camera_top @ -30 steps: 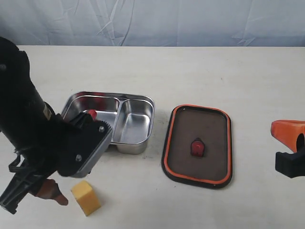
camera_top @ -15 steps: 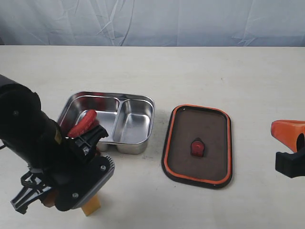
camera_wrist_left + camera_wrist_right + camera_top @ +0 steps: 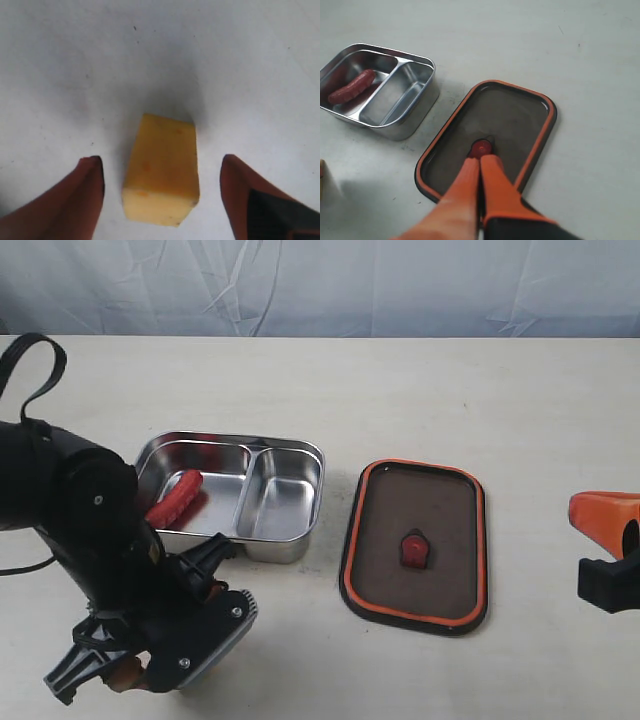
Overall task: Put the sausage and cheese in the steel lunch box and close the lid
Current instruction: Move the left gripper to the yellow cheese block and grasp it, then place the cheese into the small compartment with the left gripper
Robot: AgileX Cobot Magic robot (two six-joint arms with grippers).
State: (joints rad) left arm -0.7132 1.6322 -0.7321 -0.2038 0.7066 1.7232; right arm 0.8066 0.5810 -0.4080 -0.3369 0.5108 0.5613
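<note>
The red sausage (image 3: 176, 499) lies in the left compartment of the steel lunch box (image 3: 290, 455); the right wrist view shows the sausage (image 3: 351, 86) and the box (image 3: 415, 95) too. In the left wrist view the yellow-orange cheese (image 3: 162, 160) rests on the table between the spread fingers of my open left gripper (image 3: 161, 159), which do not touch it. The left arm (image 3: 110, 570) hides the cheese in the exterior view. The dark lid (image 3: 440, 540) lies seal-side up to the right of the box. My right gripper (image 3: 480, 159) is shut and empty, held up to the right of the lid (image 3: 510, 115).
The red valve (image 3: 414, 550) sits at the lid's centre. My right gripper (image 3: 600, 515) hangs at the right edge of the exterior view. A blue-grey cloth backdrop (image 3: 320, 285) bounds the far side of the white table (image 3: 420, 390).
My left arm has drawn back from the box toward the table's near edge and lowered over the cheese, covering it in the exterior view. The sausage now lies uncovered in the box. The right gripper has not moved.
</note>
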